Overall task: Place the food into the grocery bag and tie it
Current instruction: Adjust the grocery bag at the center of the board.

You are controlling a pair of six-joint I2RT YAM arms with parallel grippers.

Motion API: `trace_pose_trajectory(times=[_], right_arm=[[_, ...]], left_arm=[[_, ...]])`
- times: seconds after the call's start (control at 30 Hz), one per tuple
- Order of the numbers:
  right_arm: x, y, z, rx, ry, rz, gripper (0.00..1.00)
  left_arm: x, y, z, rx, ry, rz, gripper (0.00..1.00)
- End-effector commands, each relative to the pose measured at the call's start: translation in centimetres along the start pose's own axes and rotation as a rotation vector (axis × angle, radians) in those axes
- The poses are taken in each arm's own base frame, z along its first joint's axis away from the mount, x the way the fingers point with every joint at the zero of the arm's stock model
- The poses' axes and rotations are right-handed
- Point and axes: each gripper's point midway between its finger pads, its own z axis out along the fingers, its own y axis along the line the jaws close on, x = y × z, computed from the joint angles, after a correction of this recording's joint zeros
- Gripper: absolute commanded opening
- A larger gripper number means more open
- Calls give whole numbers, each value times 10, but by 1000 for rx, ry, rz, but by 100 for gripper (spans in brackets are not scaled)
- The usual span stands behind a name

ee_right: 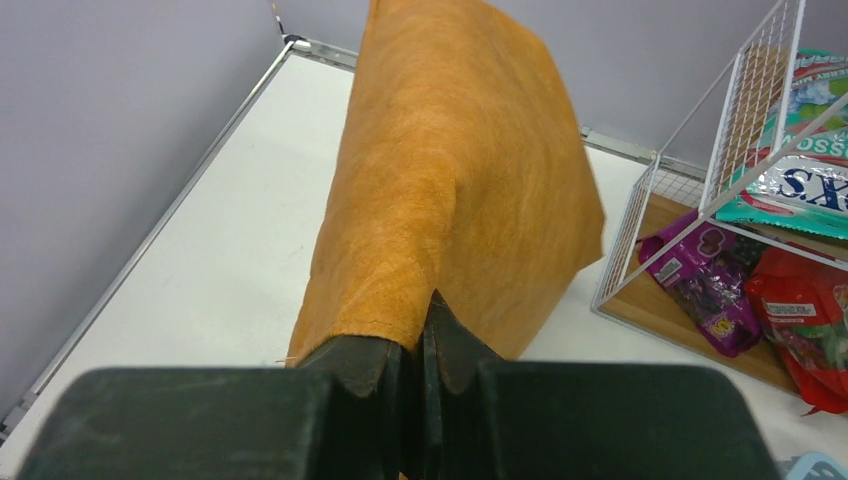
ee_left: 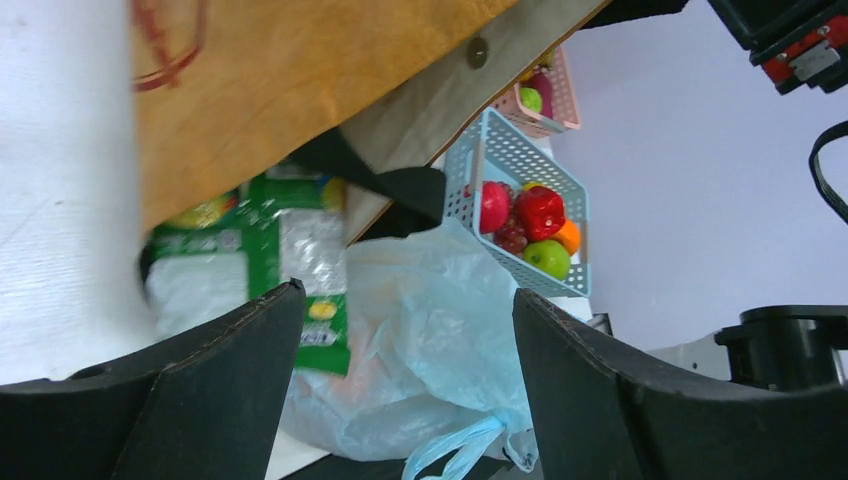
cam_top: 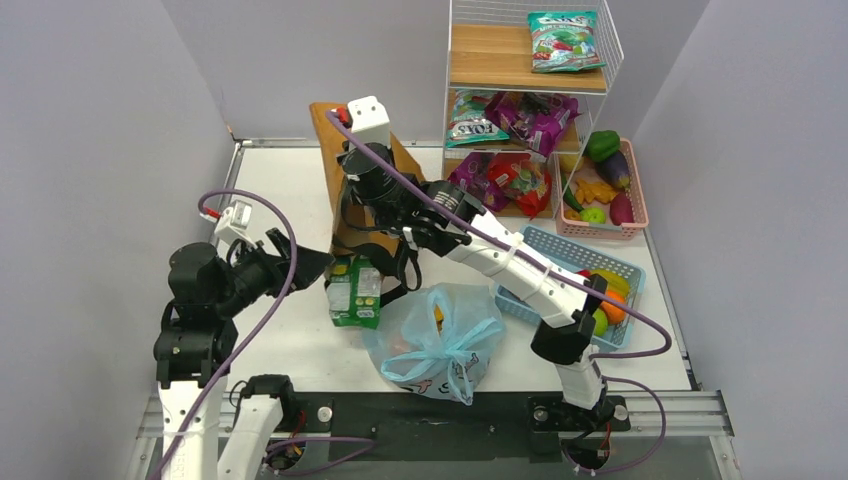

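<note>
Overhead view of a white table point(cam_top: 290, 330). Your grocery bag point(cam_top: 437, 340), thin light blue plastic, sits bulging at the lower centre of the frame near the table's front edge. Its handles point(cam_top: 458, 355) are bunched together on top. A dim orange shape of food point(cam_top: 437, 318) shows through the plastic.

Your left gripper point(cam_top: 308, 265) hovers at centre left with its 2 fingers spread wide and nothing between them. It points toward a green packet point(cam_top: 355, 292) just left of the bag.

Your right gripper point(ee_right: 412, 335) reaches to the upper centre — its fingers are pressed together on the edge of a tan-orange tote point(ee_right: 450, 180), which stands upright.

A blue basket point(cam_top: 560, 255) of fruit lies just beside the bag on the right.
</note>
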Motion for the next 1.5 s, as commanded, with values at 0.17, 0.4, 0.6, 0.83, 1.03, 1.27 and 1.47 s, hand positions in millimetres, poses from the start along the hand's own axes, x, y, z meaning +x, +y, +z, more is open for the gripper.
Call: trace_pose_trajectory(times=[0.17,0.4,0.6,0.83,1.03,1.27,1.47], right_arm=[[-68,-6,-18,16,-197,106,0],[-63,-1,-17,-10,-182,115,0],[-56,-5,-20,-8,-163,113,0],[-52,-8,-20,-7,-151,117,0],[-49,-8,-18,-16,-141,129,0],[-45,-15,-15,-3,-130,125,0],[-41,-32,-6,18,-115,129,0]], left_arm=[[17,-35,36,216,-14,-19,74],[37,-36,80,134,-39,-77,63],[32,-47,98,98,-116,-97,60],[18,-48,102,106,-205,-131,65],[25,-37,110,38,-175,-126,50],[28,-34,107,30,-166,-139,6],[26,-46,79,81,-132,-92,0]])
